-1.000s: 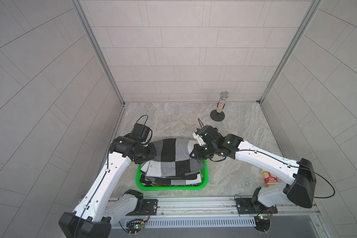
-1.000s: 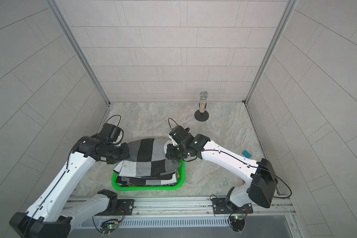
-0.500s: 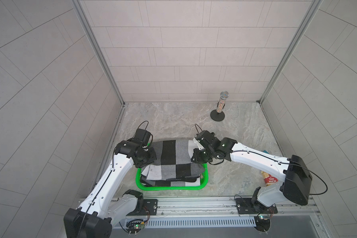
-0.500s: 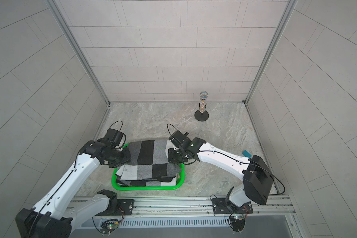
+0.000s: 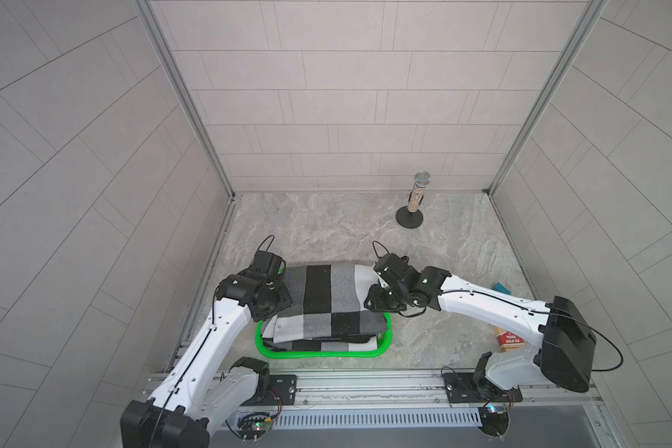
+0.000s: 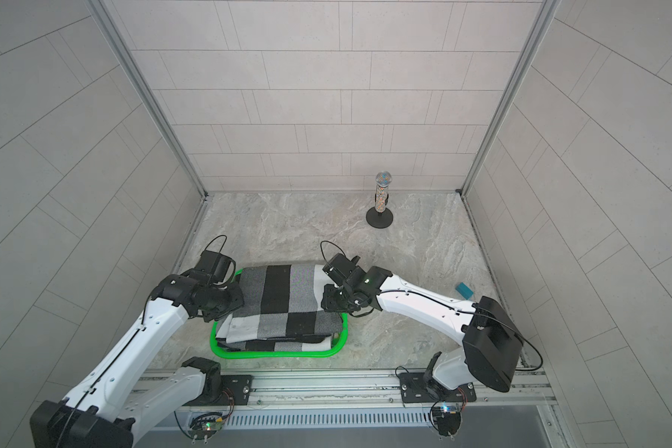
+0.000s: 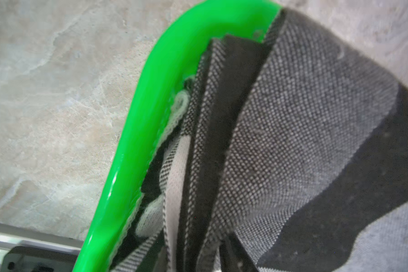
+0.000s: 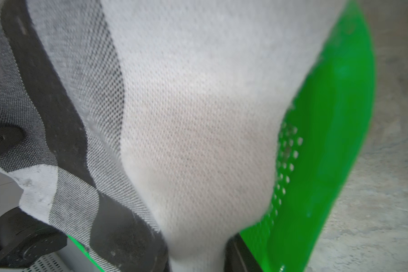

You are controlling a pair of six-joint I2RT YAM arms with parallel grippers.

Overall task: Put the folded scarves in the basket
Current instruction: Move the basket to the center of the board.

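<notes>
- Marbled stone-pattern floor [image 5: 326,229] of the tiled booth: carries every item; a metal rail runs along its front edge, where both arm bases are mounted.
- Left arm [image 5: 210,333] and right arm [image 5: 482,306]: white links with black joints, reaching from the front rail toward the opposite short ends of the scarf.
- Folded scarf [image 5: 323,298]: a black, grey and white checked knit, stacked in several layers. It lies in the basket near the front-left of the floor, and its top layers overhang the basket's far rim.
- Basket [image 5: 319,353]: bright green plastic, with its near rim and corners visible in both top views. The right wrist view shows a perforated wall [image 8: 287,160] beside the white end of the scarf; the left wrist view shows the rim [image 7: 146,122] touching the scarf's layered edges.
- Left gripper [image 5: 278,281]: at the scarf's left end. Cannot tell whether its jaws are spread or pinching the cloth.
- Right gripper [image 5: 371,296]: at the scarf's right end, its jaws hidden against the cloth; cannot tell their state.
- Glittery microphone [image 5: 418,194]: upright on a black round stand near the back-right corner.
- Red card box [image 5: 509,341] and teal block [image 5: 501,288]: near the right edge, well apart from the basket.
</notes>
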